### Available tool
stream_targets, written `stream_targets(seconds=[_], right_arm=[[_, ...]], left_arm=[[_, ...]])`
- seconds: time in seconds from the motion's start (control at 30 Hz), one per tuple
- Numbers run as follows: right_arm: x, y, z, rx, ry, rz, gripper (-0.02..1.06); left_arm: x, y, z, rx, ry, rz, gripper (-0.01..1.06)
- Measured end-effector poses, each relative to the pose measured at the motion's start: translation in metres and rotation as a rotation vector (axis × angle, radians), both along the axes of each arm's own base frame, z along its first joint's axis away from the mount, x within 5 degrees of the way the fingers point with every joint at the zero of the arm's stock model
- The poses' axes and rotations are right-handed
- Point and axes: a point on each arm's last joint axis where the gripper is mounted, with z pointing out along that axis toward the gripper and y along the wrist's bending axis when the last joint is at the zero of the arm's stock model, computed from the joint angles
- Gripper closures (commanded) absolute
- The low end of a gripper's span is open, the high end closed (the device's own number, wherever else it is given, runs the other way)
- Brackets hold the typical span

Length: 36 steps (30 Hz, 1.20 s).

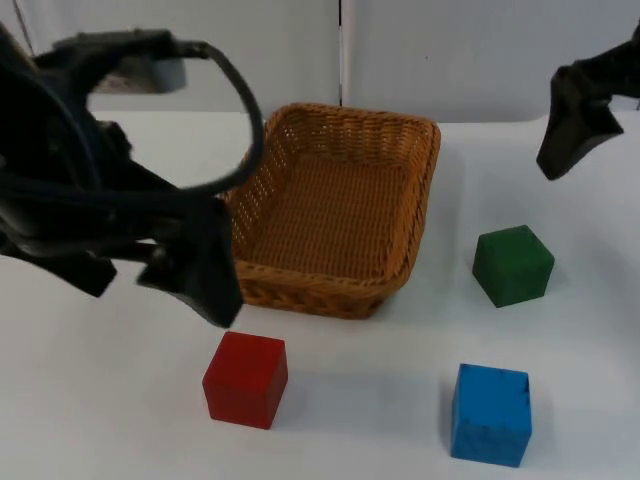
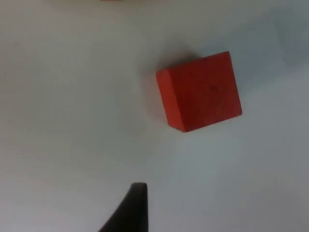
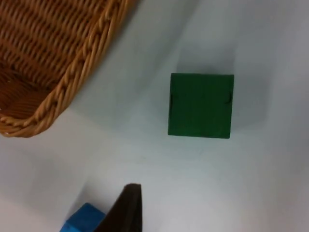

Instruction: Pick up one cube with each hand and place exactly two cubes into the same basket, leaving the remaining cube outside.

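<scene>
No readable text, label, brand, number or sign appears on anything in these views

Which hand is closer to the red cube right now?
Left. The left hand hangs just up and left of the red cube, near the basket. The right hand is across the table, beyond the green cube.
</scene>
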Motion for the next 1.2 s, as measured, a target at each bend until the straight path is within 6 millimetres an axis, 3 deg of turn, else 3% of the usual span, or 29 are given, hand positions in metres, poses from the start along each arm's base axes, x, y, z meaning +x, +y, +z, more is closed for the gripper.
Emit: stream_targets(seconds=[0.4, 0.57, 0.93, 1.2], right_arm=[[0.026, 0.011, -0.030, -0.062, 0.011, -0.006, 0.00], [0.035, 0.024, -0.041, -0.079, -0.019, 0.009, 0.00], [0.047, 0.030, -0.078, -0.080, -0.021, -0.007, 0.00], [0.052, 0.033, -0.095, -0.065, -0.019, -0.018, 0.00]], left_arm=[[0.007, -0.030, -0.032, 0.044, -0.015, -0.001, 0.00], [0.012, -0.032, -0.043, 0.058, -0.015, 0.015, 0.00], [0.025, -0.037, -0.079, 0.084, -0.009, 0.047, 0.00], [0.031, -0.039, -0.092, 0.086, -0.034, 0.062, 0.00]])
